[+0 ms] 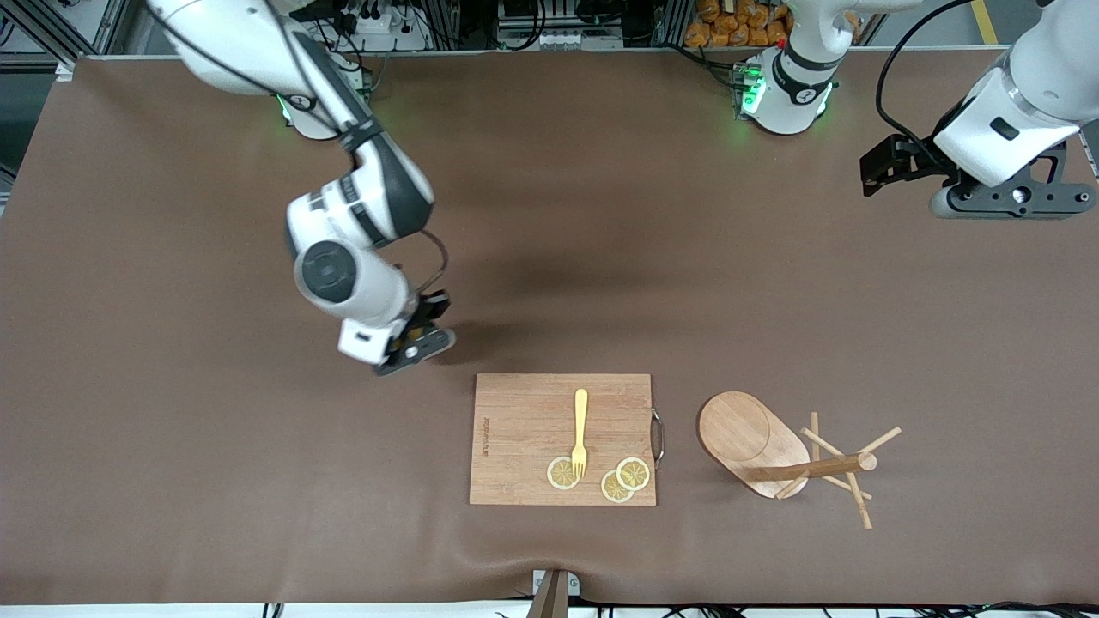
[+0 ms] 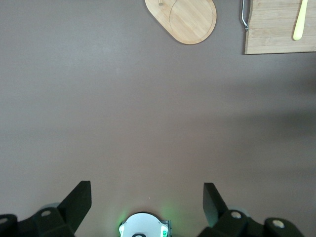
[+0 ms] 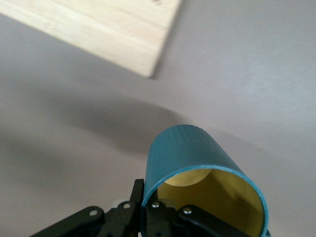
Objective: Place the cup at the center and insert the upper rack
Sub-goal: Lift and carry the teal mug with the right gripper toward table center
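Right hand hangs low over brown bench, at about ten o'clock from cutting board, fingers clamped on rim of teal cup; cup's yellowish inside faces wrist camera. Left hand waits above bench at left arm's end, fingers spread wide, holding nothing. Upper rack stands upright at three o'clock of board, post pointing up. Yellow fork and three lemon slices rest on board.
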Robot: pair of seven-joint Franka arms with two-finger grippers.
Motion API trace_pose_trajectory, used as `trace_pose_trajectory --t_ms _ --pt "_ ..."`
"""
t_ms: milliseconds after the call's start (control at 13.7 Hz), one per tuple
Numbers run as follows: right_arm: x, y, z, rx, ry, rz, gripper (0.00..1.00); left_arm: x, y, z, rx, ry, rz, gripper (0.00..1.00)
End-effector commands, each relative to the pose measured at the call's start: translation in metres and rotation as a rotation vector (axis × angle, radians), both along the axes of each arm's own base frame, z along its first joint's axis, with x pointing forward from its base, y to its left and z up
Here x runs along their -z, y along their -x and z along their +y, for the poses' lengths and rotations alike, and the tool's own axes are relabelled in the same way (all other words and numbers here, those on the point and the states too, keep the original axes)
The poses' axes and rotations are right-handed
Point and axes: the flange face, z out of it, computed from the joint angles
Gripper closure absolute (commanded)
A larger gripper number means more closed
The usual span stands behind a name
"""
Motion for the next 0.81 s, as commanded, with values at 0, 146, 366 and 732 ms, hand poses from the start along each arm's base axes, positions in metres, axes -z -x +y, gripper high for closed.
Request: trace_pose_trajectory --t_ms 0,146,366,732 --pt "-0.009 0.040 0.054 0.052 0.016 0.015 1.00 -0.003 0.000 -0.001 -0.017 0.007 -0.014 0.00" --pt "-0.007 0.072 0.095 0.063 0.032 0.019 1.00 -0.003 0.000 -0.002 -0.017 0.009 -0.014 0.00" --pt "-0.004 0.110 0.137 0.037 0.048 0.020 1.00 -0.002 -0.001 -0.002 -0.016 0.009 -0.014 0.00" --pt "0.015 0.158 0.193 0.073 0.083 0.019 1.00 -0.002 -0.001 -0.002 -0.016 0.009 -0.014 0.00"
